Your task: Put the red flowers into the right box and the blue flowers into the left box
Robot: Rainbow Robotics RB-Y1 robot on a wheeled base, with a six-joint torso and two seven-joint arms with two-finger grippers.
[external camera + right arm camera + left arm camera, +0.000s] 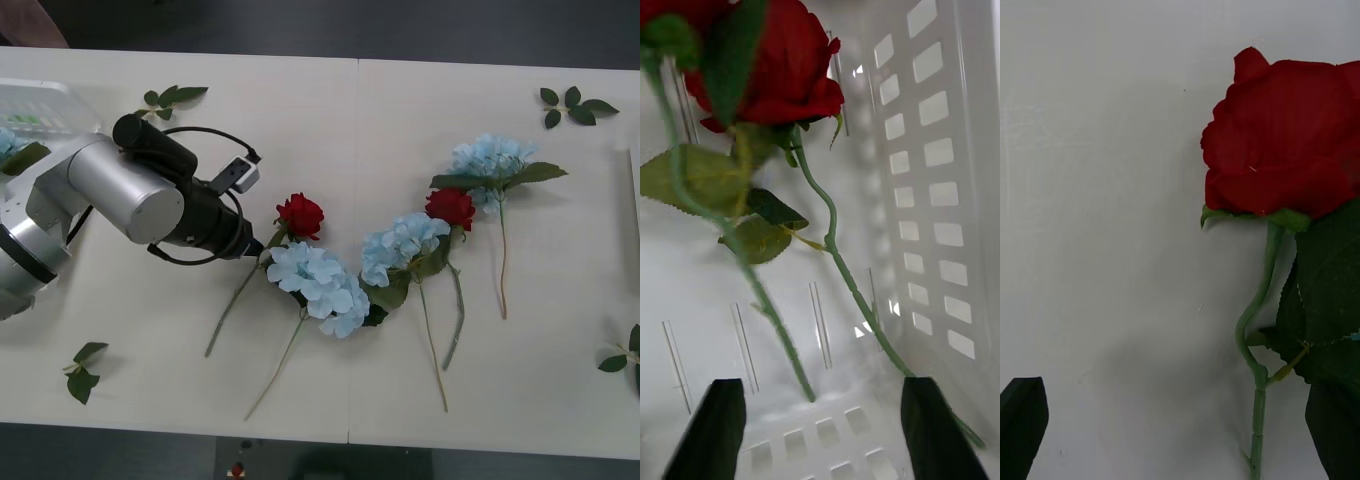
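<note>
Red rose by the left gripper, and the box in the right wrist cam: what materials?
Red rose: looks like fabric, matte petals with a soft weave, on a moulded plastic green stem. Box: looks like white, slightly glossy translucent plastic, with rows of moulded rectangular slots in its wall.

In the front view the left tool's fingers are hidden behind its own dark wrist beside a red rose point(300, 214), and the left box point(40, 108) is cut off by the picture's edge. In the left wrist view that rose point(1289, 139) runs off the edge — one finger covers part of a dark leaf point(1330, 300). In the right wrist view, red roses point(782, 60) lie blurred and cropped — one stem point(857, 296) passes behind a finger.
</note>
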